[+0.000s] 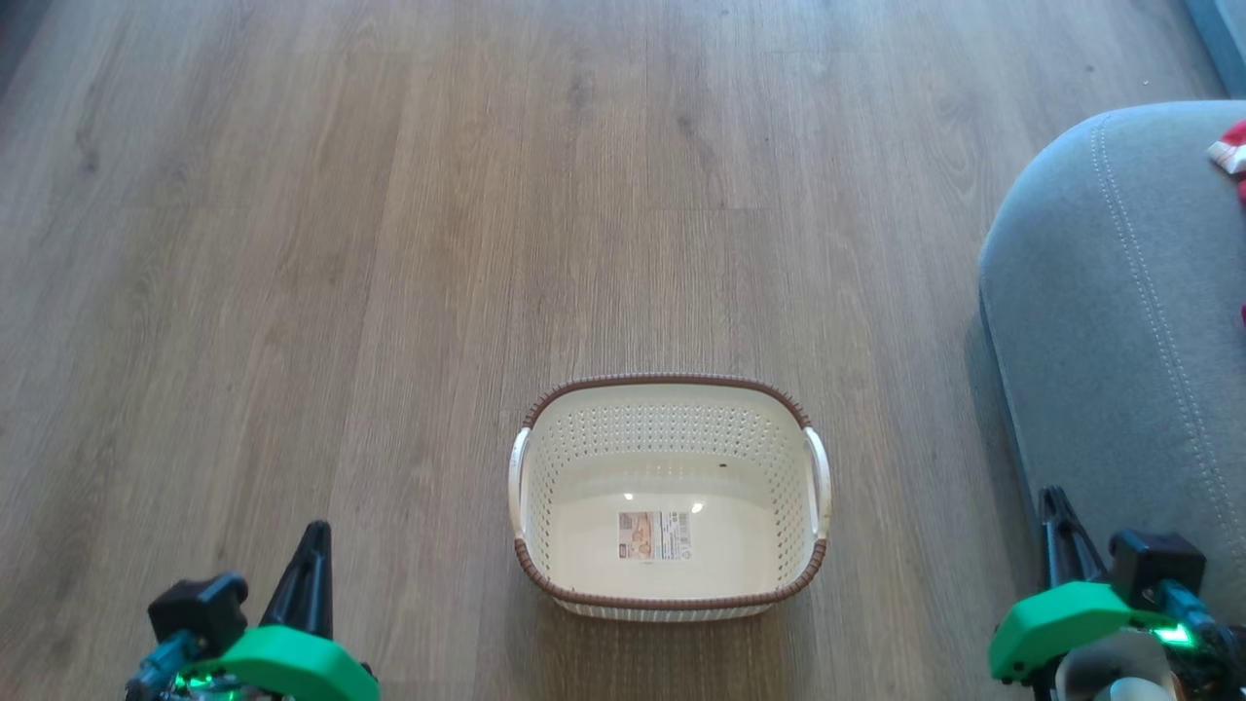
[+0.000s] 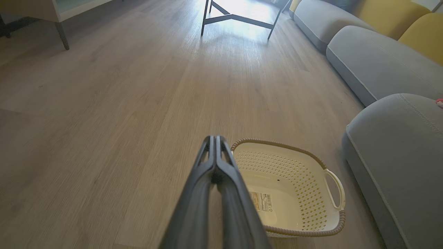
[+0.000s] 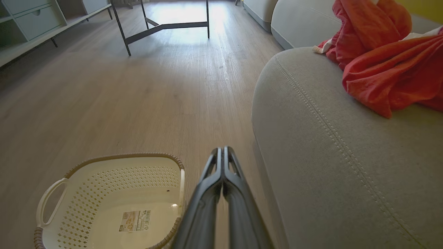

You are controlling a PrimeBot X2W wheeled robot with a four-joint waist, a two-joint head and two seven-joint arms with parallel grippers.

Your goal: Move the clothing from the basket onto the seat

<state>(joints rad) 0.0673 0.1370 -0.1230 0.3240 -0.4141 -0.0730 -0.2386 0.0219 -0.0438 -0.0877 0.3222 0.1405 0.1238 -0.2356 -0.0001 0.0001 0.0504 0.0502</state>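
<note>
In the head view, the basket (image 1: 672, 382) sits empty on the wooden floor (image 1: 389, 243), its label bare. The clothing (image 1: 1230, 154) shows as a red scrap on the seat (image 1: 1100, 321) at the far right edge. The left hand (image 1: 313, 545) and the right hand (image 1: 1056, 521) hang low at either side. In the left wrist view, the left hand's fingers are pressed together on nothing, with the basket just to their right. In the right wrist view, the right hand is likewise clenched and empty. The clothing lies bunched on the seat ahead and to its right, nearer this arm, so the transfer looks done.
</note>
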